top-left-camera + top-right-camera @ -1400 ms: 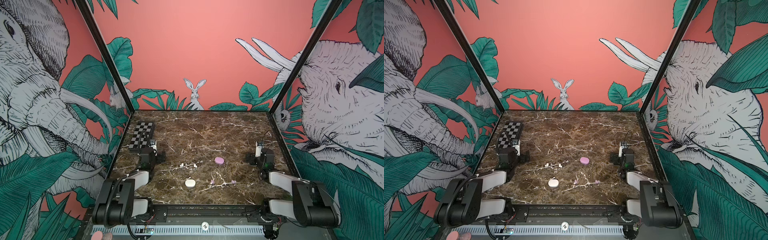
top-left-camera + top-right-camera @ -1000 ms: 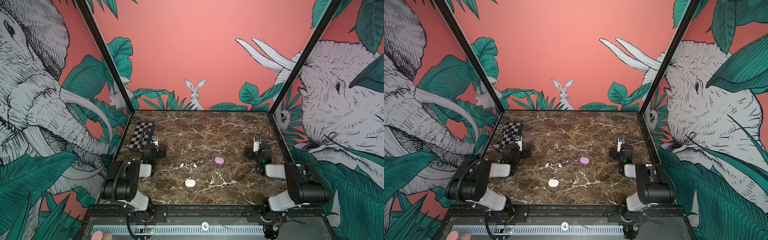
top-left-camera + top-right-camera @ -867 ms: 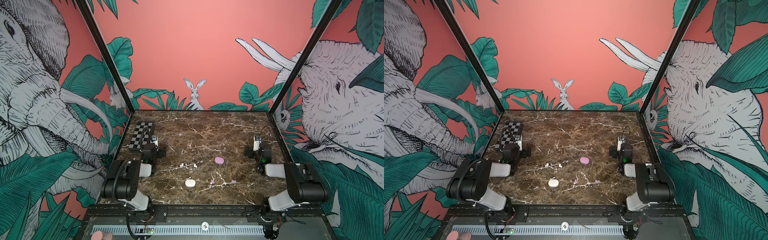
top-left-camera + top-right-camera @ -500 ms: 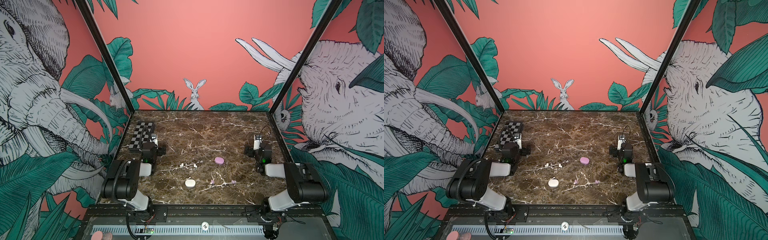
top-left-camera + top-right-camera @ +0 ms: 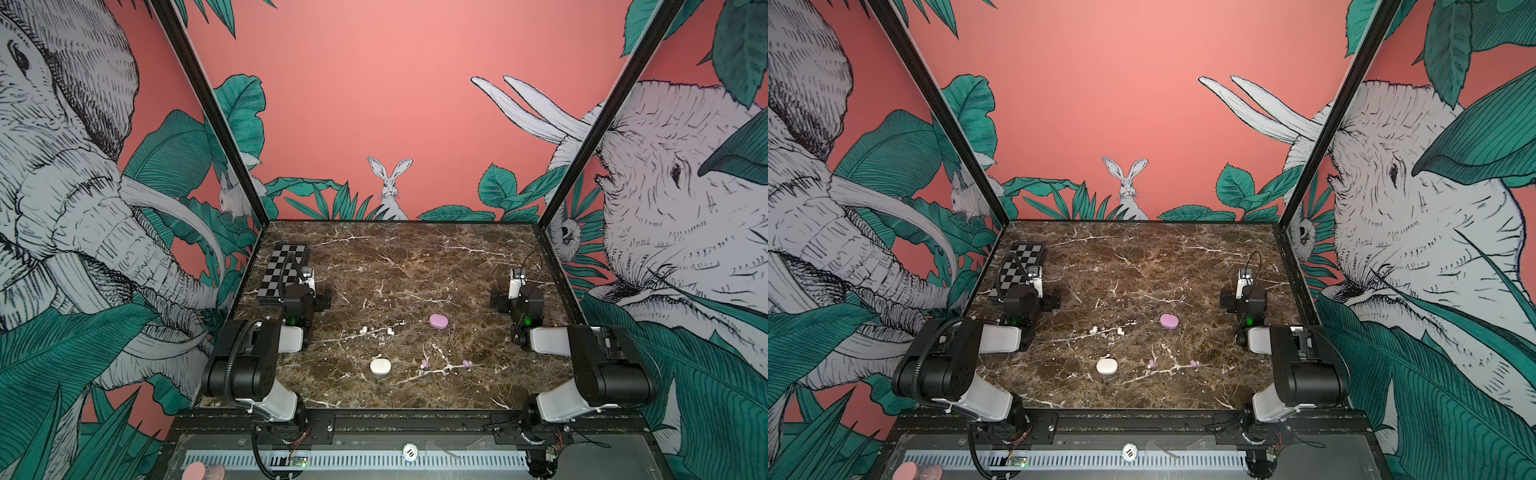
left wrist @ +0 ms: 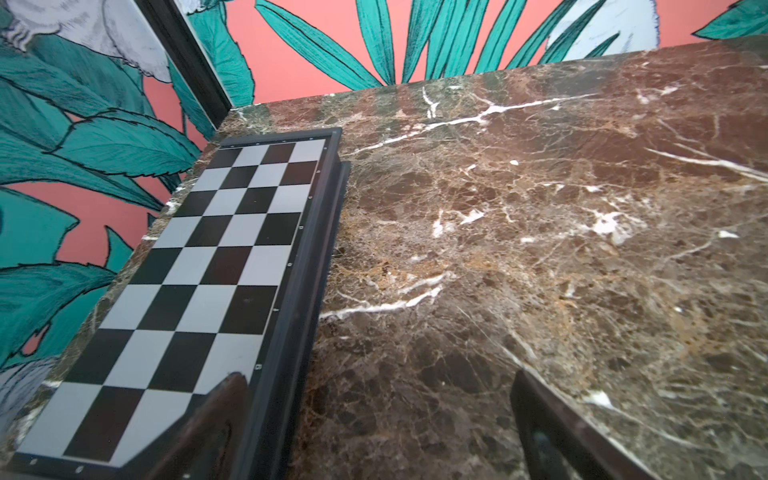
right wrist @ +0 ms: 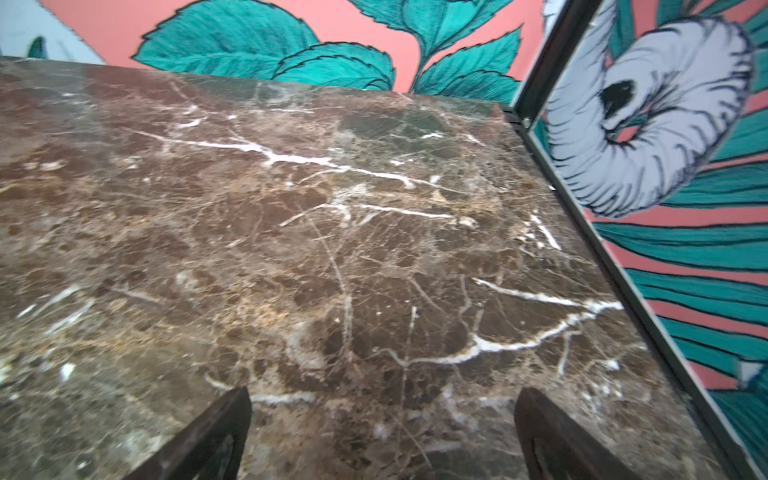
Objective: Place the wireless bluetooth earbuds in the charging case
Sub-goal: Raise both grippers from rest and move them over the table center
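Observation:
Two white earbuds point(image 5: 363, 330) point(image 5: 390, 331) and two lilac earbuds point(image 5: 424, 364) point(image 5: 467, 364) lie loose mid-table, seen in both top views. A closed white charging case point(image 5: 380, 366) point(image 5: 1106, 367) sits near the front, and a closed lilac case point(image 5: 439, 321) point(image 5: 1169, 321) lies further back to the right. My left gripper point(image 6: 377, 376) is open and empty over bare marble beside the chessboard, well left of the buds. My right gripper point(image 7: 384, 390) is open and empty near the right wall, right of the lilac case. Neither wrist view shows a bud or a case.
A folded black-and-white chessboard point(image 5: 284, 270) point(image 6: 208, 270) lies at the back left, right by my left gripper's finger. Black frame posts and printed walls close the marble table point(image 5: 415, 257) on three sides. A black rail point(image 5: 415, 422) runs along the front edge.
Both arms have raised their elbows out of the low folded pose, and both grippers have edged toward the back of the table. The cases and buds have not moved.

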You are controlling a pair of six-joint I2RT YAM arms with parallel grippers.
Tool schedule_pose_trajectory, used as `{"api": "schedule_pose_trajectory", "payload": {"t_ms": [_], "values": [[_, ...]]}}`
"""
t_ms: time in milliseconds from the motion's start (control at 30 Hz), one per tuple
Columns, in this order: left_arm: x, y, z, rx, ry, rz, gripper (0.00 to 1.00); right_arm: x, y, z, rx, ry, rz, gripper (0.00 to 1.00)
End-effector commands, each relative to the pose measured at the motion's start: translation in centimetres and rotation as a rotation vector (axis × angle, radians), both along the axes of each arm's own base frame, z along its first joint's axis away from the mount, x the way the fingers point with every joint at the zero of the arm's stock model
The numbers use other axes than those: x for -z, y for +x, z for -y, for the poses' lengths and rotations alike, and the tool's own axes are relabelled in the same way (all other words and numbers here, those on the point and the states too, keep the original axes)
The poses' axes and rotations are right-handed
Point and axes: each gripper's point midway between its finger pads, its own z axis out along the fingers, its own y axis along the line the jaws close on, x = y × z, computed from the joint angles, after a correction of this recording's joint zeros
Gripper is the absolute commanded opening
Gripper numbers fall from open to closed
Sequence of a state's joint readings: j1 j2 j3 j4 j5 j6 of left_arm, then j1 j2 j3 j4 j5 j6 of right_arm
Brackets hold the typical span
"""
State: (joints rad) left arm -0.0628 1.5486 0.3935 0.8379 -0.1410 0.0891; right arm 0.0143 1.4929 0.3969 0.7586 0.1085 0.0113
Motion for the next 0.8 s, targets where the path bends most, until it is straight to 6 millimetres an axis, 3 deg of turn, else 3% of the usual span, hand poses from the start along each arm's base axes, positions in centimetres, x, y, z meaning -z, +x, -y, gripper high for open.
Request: {"api": "schedule_pose_trajectory", "payload": {"t_ms": [0,133,200,267,367,467,567,667,767], "values": [[-3.2,0.4,-1.5,-0.088,0.007,0.034,0.99,-5.4,0.0,1.3,0.09,-0.01,0.067,0.98],[-8.1,0.0,-4.0,-0.274,-0.06,0.091,0.99,-12.6,-1.2,-1.1,0.011,0.066,0.217,0.98],[-10.8,-1.1,-5.6,-0.433,-0.209,0.125,0.99,-15.8,-2.4,0.0,0.106,0.181,0.349,0.98],[-13.7,-1.4,-4.8,-0.442,-0.339,0.084,0.99,-18.2,-4.6,2.0,0.262,0.402,0.461,0.98],[-18.3,-0.3,0.5,-0.145,-0.454,0.025,0.99,-18.6,-7.1,2.4,0.362,0.683,0.483,0.98],[-20.0,-1.2,2.9,-0.077,-0.675,-0.009,0.99,-20.1,-7.3,0.8,0.257,0.708,0.477,0.98],[-22.3,-2.5,6.8,0.166,-0.774,0.018,0.99,-20.5,-6.7,-0.7,0.183,0.703,0.408,0.98],[-22.0,-4.0,5.8,0.092,-0.825,0.041,0.99,-20.2,-6.6,-1.6,0.145,0.674,0.351,0.98],[-21.3,-5.1,5.2,0.064,-0.729,-0.016,0.99,-19.7,-6.8,-2.6,0.124,0.67,0.283,0.98]]}}
